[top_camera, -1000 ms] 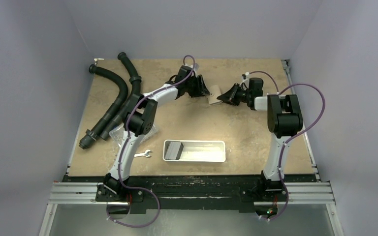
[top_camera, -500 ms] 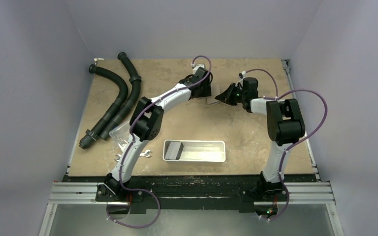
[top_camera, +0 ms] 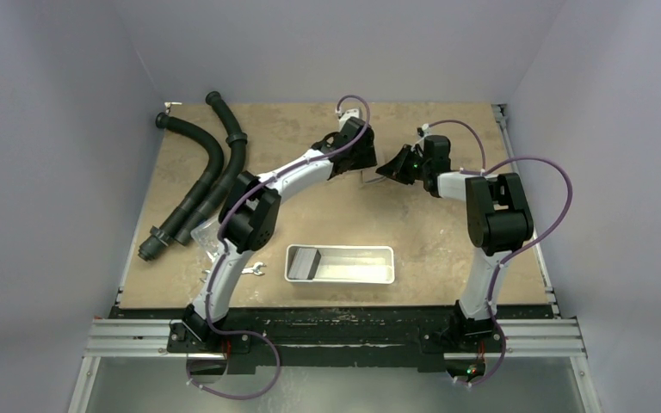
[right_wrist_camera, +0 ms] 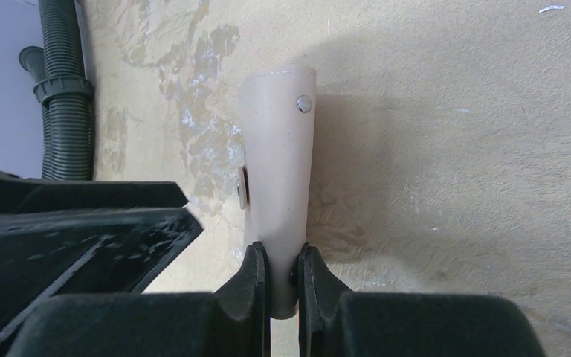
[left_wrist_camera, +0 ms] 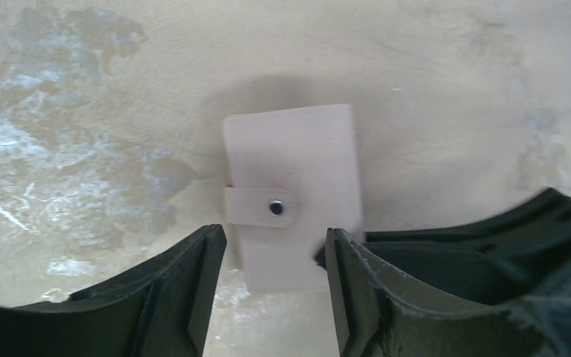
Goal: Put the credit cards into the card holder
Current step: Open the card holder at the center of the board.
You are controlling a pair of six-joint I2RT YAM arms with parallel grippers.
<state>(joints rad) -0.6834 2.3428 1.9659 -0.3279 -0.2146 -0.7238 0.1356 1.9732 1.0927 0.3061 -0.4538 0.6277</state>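
Right gripper (right_wrist_camera: 283, 279) is clenched on one edge of the closed card holder (right_wrist_camera: 279, 149), at the far middle of the table (top_camera: 447, 249). Left gripper (left_wrist_camera: 275, 239) is released, with its jaws spread either side of the holder. A stack of grey credit cards (top_camera: 304, 262) lies at the left end of the white tray (top_camera: 370, 277).

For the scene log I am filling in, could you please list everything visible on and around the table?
card holder: one, beige, snapped closed, far middle of the table
credit cards: count unclear, grey, left end of the tray
tray: one, white, near middle
wrench: one, silver, just left of the tray
hoses: two, black, far left
clear plastic box: one, transparent, partly hidden by the left arm
table: one, tan
left tool: one, black, open, a finger on either side of the card holder
right tool: one, black, shut on the card holder's edge
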